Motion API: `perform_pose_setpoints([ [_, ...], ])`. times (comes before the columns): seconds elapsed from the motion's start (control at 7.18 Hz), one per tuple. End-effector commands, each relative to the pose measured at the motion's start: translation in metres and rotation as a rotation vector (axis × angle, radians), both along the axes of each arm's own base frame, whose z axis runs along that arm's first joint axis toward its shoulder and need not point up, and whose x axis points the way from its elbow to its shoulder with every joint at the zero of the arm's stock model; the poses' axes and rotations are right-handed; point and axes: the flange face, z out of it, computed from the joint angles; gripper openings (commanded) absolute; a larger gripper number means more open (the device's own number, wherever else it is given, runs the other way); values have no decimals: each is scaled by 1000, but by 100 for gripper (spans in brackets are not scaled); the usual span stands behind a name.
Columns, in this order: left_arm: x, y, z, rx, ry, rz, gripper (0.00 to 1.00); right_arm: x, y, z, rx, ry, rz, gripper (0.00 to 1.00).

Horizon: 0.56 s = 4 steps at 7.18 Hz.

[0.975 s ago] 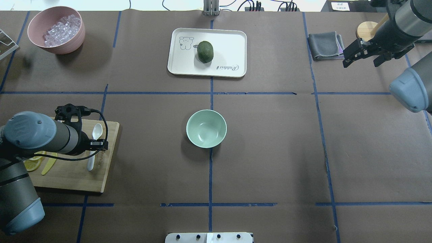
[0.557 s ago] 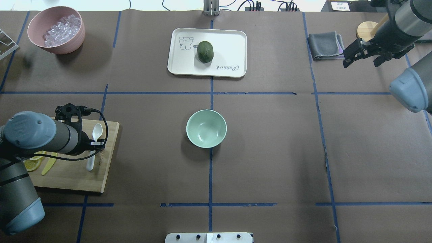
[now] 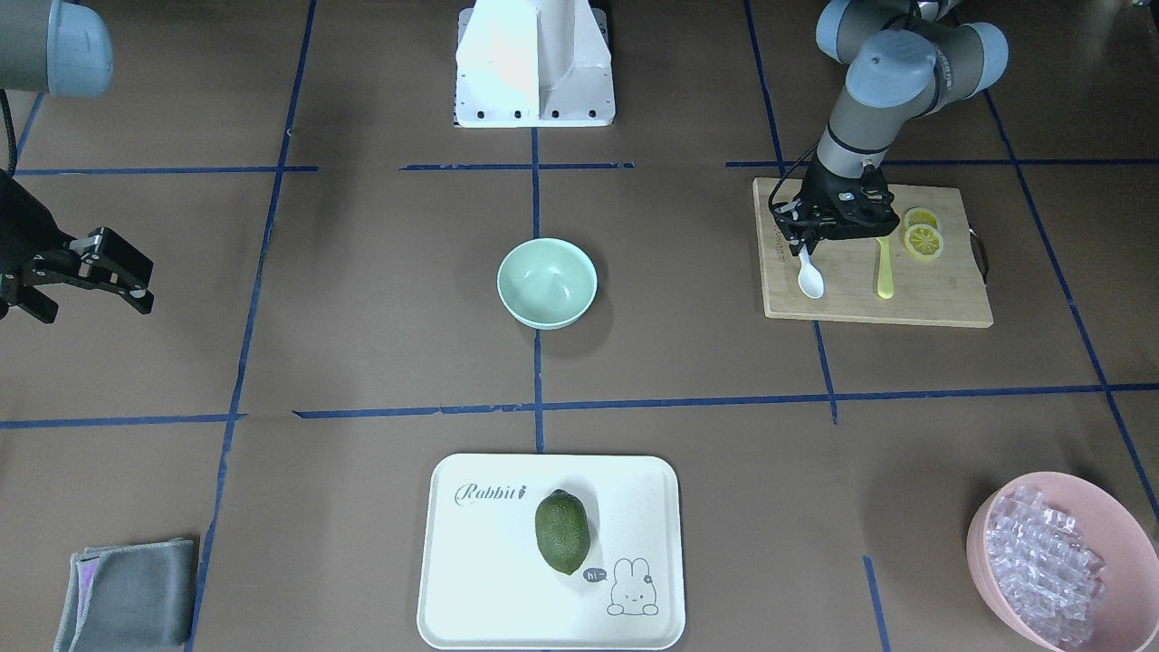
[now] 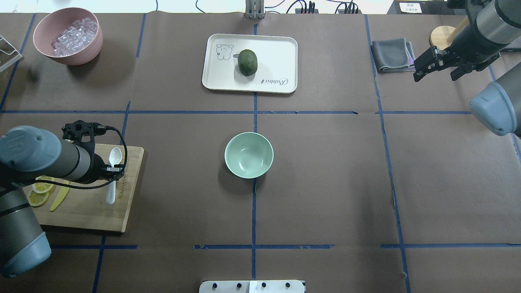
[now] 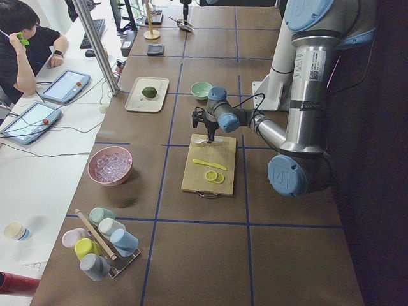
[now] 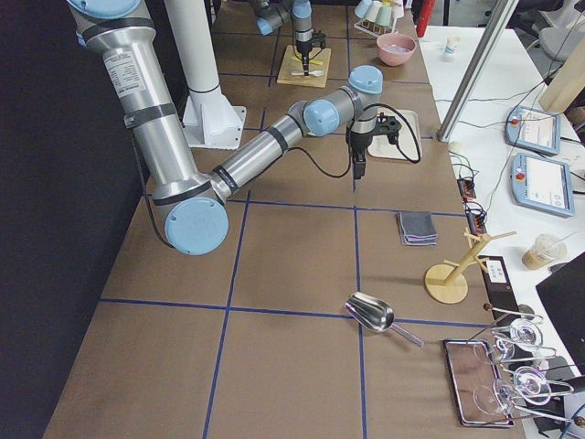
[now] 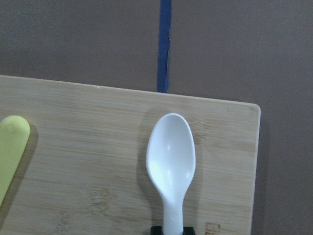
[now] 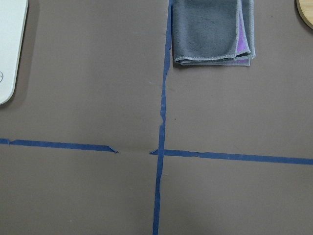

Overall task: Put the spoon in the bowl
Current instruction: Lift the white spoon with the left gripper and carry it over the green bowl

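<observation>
The left gripper (image 4: 114, 175) looks clamped on the small white plastic spoon (image 7: 171, 159); the right gripper (image 4: 434, 78) hangs far right, fingers apart. Carry the spoon level rightward and release it low inside the round mint-green bowl (image 4: 248, 155).

White spoon (image 7: 170, 156), mint-green bowl (image 4: 248, 155), yellow knife (image 4: 60, 198), brown table (image 4: 325, 183) with blue tape lines (image 4: 253, 211).

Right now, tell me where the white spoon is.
In the overhead view the spoon is at far left, at the wooden cutting board's edge nearest the bowl, handle in the left gripper, with the yellow knife further left.
</observation>
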Motion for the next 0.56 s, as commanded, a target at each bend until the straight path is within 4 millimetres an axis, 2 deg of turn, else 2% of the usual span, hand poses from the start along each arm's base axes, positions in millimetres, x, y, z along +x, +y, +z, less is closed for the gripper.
perform_pose_setpoints([
  [0.0, -31, -22, -31, -57, 100, 4, 0, 2, 0, -1, 7, -3, -2, 100],
  [0.14, -23, -37, -65, -111, 134, -24, 0, 2, 2, 3, 3, 1, -5, 100],
  [0.28, 1, -53, -132, -199, 186, -82, 0, 6, 1, 4, 4, 2, -1, 100],
  [0.42, 31, -58, -171, -264, 205, -112, 0, 7, 1, 5, 4, 3, -1, 100],
])
